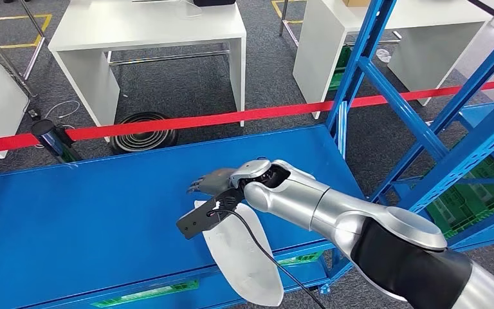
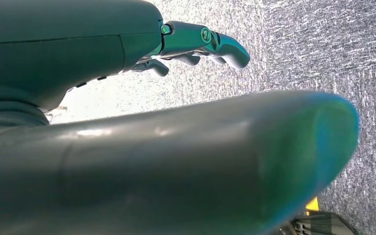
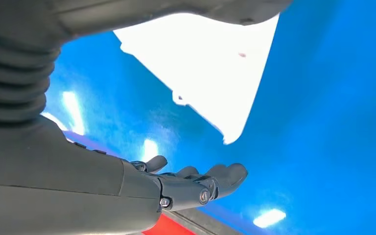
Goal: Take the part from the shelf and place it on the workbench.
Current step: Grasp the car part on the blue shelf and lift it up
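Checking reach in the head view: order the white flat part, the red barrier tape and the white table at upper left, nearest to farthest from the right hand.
1. White flat part, right under the right hand, on the blue shelf.
2. Red barrier tape, across beyond the shelf.
3. White table, upper left, behind the tape.

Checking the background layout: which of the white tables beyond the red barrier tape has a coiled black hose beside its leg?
The left white table; the coiled black hose lies by its leg.

Right arm (image 1: 334,209) extended forward, right hand (image 1: 222,183) empty, fingers (image 3: 215,178) loosely apart
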Motion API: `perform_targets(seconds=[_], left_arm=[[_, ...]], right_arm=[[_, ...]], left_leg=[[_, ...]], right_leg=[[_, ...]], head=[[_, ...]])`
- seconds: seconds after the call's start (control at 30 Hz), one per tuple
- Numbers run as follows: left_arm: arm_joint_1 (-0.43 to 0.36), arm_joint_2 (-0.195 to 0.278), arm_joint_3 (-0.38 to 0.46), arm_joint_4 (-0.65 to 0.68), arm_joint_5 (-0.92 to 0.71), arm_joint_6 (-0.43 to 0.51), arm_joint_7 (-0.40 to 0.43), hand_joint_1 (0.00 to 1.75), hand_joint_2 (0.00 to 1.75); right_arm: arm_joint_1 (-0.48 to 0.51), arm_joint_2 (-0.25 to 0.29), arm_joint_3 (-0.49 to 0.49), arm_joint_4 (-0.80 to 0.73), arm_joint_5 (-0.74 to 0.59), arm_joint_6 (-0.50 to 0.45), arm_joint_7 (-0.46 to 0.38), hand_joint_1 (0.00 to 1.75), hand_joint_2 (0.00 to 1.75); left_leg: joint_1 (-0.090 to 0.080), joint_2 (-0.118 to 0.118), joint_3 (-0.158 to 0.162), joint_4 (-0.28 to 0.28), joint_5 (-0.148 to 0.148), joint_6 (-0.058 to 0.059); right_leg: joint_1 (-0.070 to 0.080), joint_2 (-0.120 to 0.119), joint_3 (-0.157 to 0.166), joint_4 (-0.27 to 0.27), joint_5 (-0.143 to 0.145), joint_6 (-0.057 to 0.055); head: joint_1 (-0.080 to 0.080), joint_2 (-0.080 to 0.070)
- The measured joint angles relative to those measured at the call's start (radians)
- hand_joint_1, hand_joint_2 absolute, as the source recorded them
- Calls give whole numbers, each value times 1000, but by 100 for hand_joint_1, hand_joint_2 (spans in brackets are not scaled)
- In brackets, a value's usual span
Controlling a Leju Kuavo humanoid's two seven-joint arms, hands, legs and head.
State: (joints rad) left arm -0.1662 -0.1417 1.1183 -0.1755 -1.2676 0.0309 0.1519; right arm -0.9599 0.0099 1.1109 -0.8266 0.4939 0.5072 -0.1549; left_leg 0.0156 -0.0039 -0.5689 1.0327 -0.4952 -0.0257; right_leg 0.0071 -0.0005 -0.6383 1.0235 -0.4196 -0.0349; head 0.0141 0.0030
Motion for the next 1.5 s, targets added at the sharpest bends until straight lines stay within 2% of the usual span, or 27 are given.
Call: perform_targets(seconds=[0.03,0.07,0.23,0.7,1.13,1.27,1.5], left_arm=[[0,0,0,0,0,0,-1,0,0],[0,0,0,0,0,0,-1,0,0],[-1,1,0,0,0,0,-4,0,0],[-7,0,0,0,5,15,-12,0,0],[-13,1,0,0,-4,19,-12,0,0],[-13,1,0,0,-2,11,-25,0,175],[-13,0,0,0,2,1,-39,0,175]], right_arm=[[1,0,-1,0,0,5,4,173,175],[2,0,-2,2,0,9,9,175,175],[4,6,-16,35,-2,9,19,175,175],[34,37,-60,255,2,-56,-57,175,175],[52,45,-113,312,3,-70,-59,175,175],[56,45,-124,318,7,-81,-58,175,175],[58,45,-141,320,12,-82,-51,175,175]], left_leg=[[0,0,0,0,0,0],[-1,0,-1,0,0,0],[-1,0,-1,0,0,0],[0,1,-3,0,2,-3],[0,1,-3,0,3,-4],[0,1,-3,0,3,-4],[0,1,-3,0,3,-4]], right_leg=[[-1,0,0,0,0,6],[-1,0,0,-1,0,11],[-1,0,-3,1,-1,15],[1,0,-8,6,-1,14],[1,2,-10,8,-1,14],[1,2,-10,8,-1,14],[1,2,-10,8,-1,14]], head=[[0,0],[0,0],[0,0],[0,0],[0,0],[0,0],[0,0]])
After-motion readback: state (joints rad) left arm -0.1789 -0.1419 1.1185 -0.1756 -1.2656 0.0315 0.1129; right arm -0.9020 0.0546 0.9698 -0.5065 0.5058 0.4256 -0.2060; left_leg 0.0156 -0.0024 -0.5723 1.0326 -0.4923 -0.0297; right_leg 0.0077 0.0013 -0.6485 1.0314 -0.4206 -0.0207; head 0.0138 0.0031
